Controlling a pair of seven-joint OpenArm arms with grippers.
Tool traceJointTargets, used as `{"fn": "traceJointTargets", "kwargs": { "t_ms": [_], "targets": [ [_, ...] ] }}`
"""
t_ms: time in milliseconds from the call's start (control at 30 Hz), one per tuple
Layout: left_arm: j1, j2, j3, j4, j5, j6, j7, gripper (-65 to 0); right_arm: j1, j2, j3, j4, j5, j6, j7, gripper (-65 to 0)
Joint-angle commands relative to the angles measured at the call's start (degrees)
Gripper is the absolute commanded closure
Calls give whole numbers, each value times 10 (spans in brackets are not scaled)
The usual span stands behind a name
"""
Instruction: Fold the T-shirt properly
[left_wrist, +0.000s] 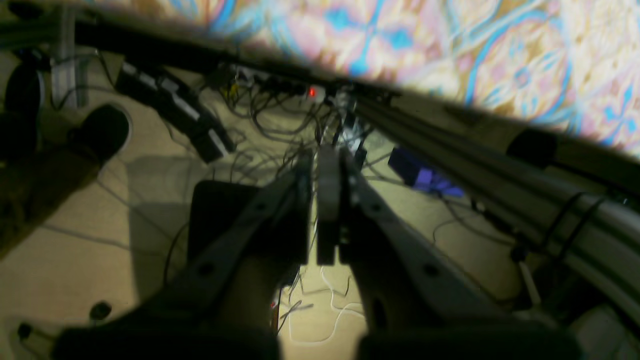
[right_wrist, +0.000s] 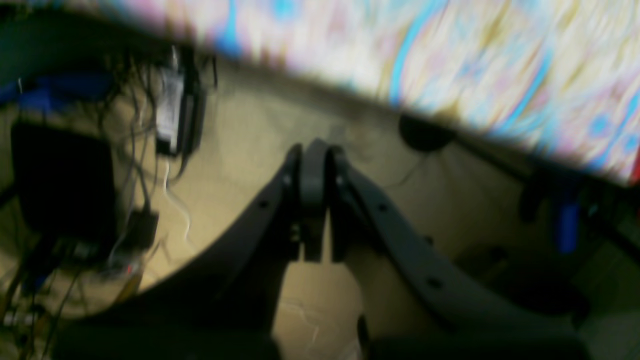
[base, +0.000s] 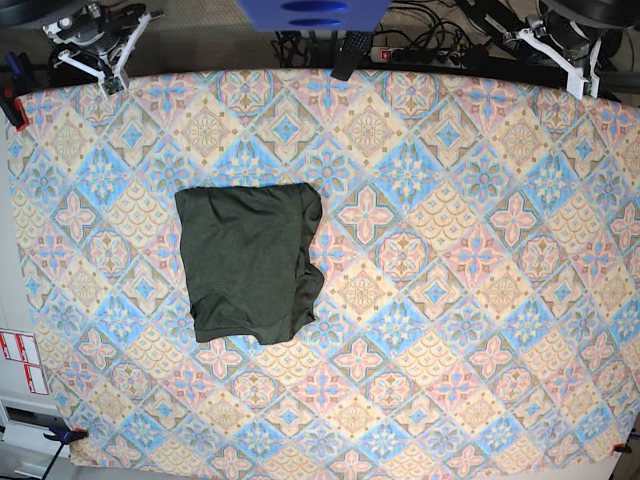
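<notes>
The T-shirt (base: 245, 260) is dark olive-green and lies folded into a rough rectangle on the left-centre of the patterned table (base: 450, 250). Its right edge is wrinkled and uneven. My left gripper (base: 580, 72) is at the table's far right corner, away from the shirt. In the left wrist view it (left_wrist: 320, 157) is shut and empty, hanging past the table edge. My right gripper (base: 110, 75) is at the far left corner. In the right wrist view it (right_wrist: 315, 147) is shut and empty. The shirt shows in neither wrist view.
Cables and a power strip (left_wrist: 310, 92) lie on the floor beyond the table's far edge (left_wrist: 450, 45). A blue object (base: 310, 12) sits at the top centre. A red clamp (base: 12, 108) grips the left edge.
</notes>
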Motion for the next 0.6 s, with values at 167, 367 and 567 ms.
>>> {"fn": "traceJointTargets", "kwargs": {
  "t_ms": [167,367,567],
  "targets": [
    [45,-21,55,-18,81,-2,-26,0,-49,4,2,-35,3,0,7,0],
    [55,-25,148,-111,168,-2,-133,0,-47,4,0,-174,3,0,41,0],
    [35,-25,222,-255,219,0,-245,0,0,9,0,-344,-2,0,139,0]
  ]
}}
